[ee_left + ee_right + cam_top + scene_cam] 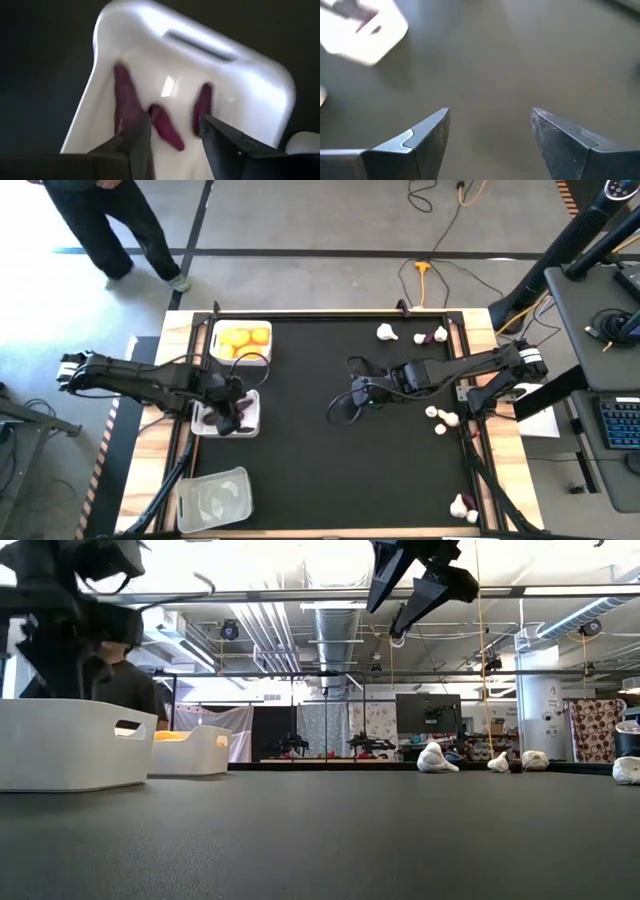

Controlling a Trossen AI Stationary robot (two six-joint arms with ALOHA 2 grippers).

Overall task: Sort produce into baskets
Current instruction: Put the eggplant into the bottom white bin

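My left gripper (232, 398) hangs open over a white basket (205, 420) at the table's left. In the left wrist view the basket (240, 85) holds three dark purple pieces (125, 95). One purple piece (167, 127) lies in the basket below the gap of my left gripper (175, 120). My right gripper (340, 408) is open and empty above the bare black mat near the table's middle, as the right wrist view (490, 112) shows. Another white basket (243, 340) behind holds yellow-orange fruits. A clear basket (213, 498) stands at the near left.
White garlic bulbs lie on the mat: some at the far right (387, 332) beside a purple piece (428, 338), some by the right edge (440, 420), one at the near right (460, 505). A person's legs (120, 230) show beyond the far left edge.
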